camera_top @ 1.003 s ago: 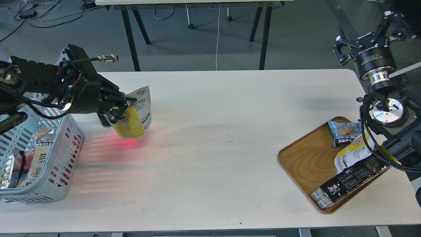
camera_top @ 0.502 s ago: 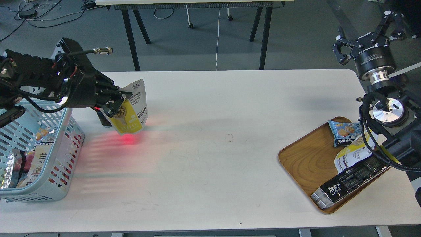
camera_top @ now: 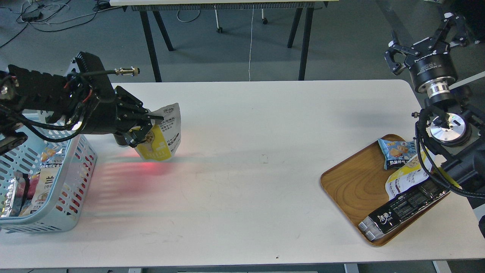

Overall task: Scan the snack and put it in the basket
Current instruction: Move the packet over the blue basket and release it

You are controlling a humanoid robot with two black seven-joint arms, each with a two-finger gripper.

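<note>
- snack: yellow-front pouch with white top, pinched in my left gripper, hanging over the table, lower edge touching the surface or clear of it, can't tell which.
- Long axis roughly upright, tilted a bit, white top up and toward the far side, yellow end down.
- Left claw is clamped on the pouch's left edge; the pouch sticks out to the right of the fingers, away from the wrist.
- Red scanner glow on the table right under and left of the pouch, so I judge the scan step is in hand.
- basket: pale blue, slotted, sits at the left table edge, to the left of and nearer me than the pouch; already holds some packets. Left forearm crosses over its far rim.
- Key relation: the basket lies behind the claw, wrist side, so the coming move likely needs the arm to pull back left and toward me, then drop.
- Left arm is the near one by far; right gripper is raised at far right, fingers spread, holding nothing, well apart from the pouch.
- wooden tray at right holds a blue packet, another yellow pouch and a black packet; not in play.
</note>
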